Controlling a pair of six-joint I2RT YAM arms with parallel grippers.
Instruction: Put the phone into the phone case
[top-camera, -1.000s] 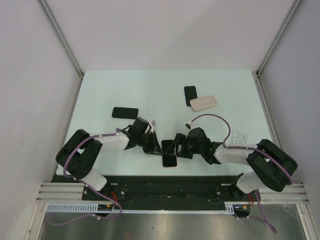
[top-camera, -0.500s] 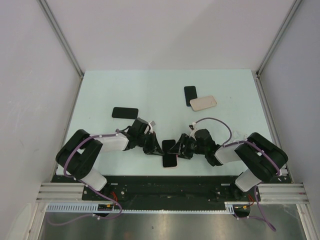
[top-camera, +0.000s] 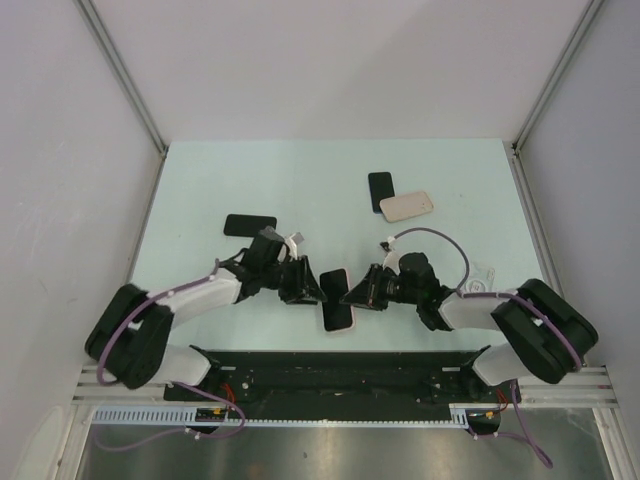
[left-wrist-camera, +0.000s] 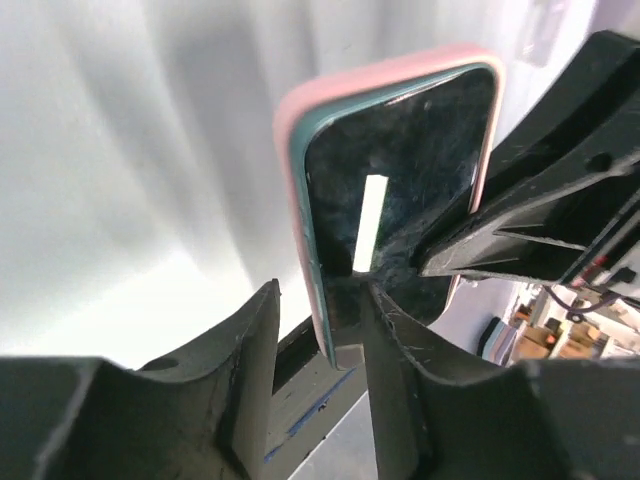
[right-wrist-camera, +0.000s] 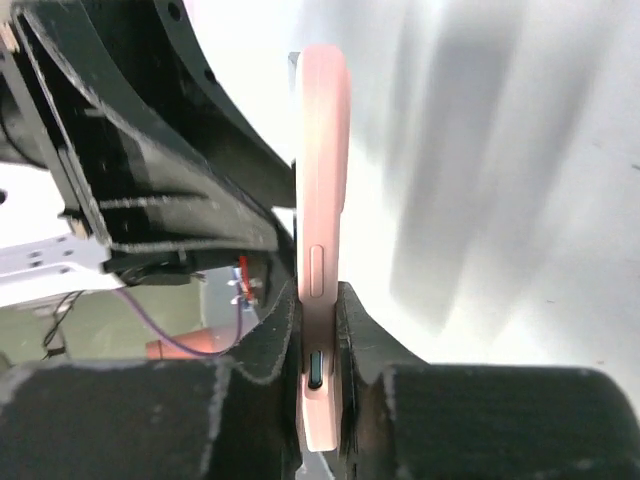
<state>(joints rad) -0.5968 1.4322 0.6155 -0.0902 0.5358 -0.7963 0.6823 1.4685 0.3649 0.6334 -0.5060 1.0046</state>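
Top external view: both grippers meet at the phone near the tabletop's front edge. Left gripper is open and right gripper jaws pinch its pink case.

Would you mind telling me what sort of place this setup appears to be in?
Probably a robotics lab test cell: plain white panels on aluminium framing enclose a pale table, two arms are bolted to a rail, and several phones lie out as props, such as a black one.

Bright, even light; blurred wrist foregrounds.
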